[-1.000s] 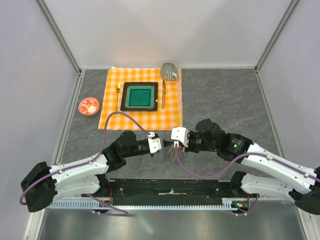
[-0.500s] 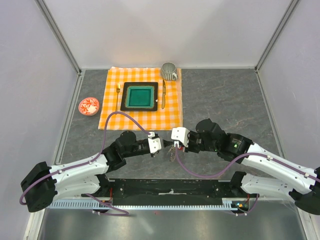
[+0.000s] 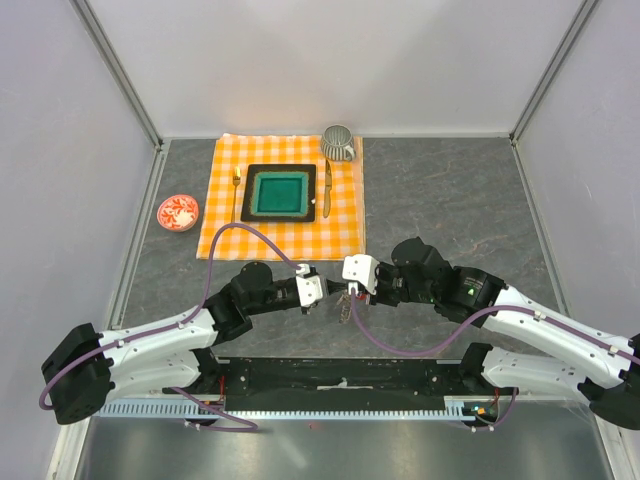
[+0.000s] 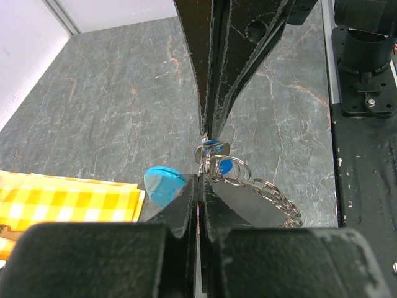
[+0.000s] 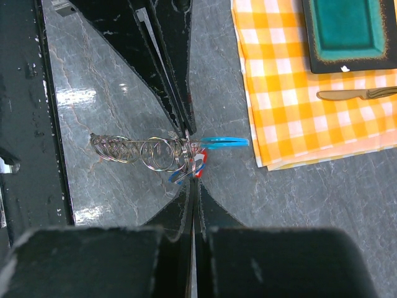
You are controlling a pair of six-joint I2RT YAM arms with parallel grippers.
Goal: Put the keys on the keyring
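1. So, my arms reach in at 3 and 9 o'clock; checked cloth (image 3: 340, 220) near at 12.
2. Between them dangles the keyring (image 3: 345, 308), long axis 12-to-6.
3. Pinched shut: left gripper (image 3: 328, 292) on keys, right gripper (image 3: 349, 291) on keyring (image 5: 198, 166).

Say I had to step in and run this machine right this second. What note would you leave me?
Left claw: shut, apparently on the keys, next to the blue tag.
Right claw: shut, apparently on the keyring at its top end. The claws are tip to tip.
The keyring hangs below them, over the bare table in front of the checked cloth.
Done: keys and ring brought together.
Left: confirm each key is threaded; the claws hide that.
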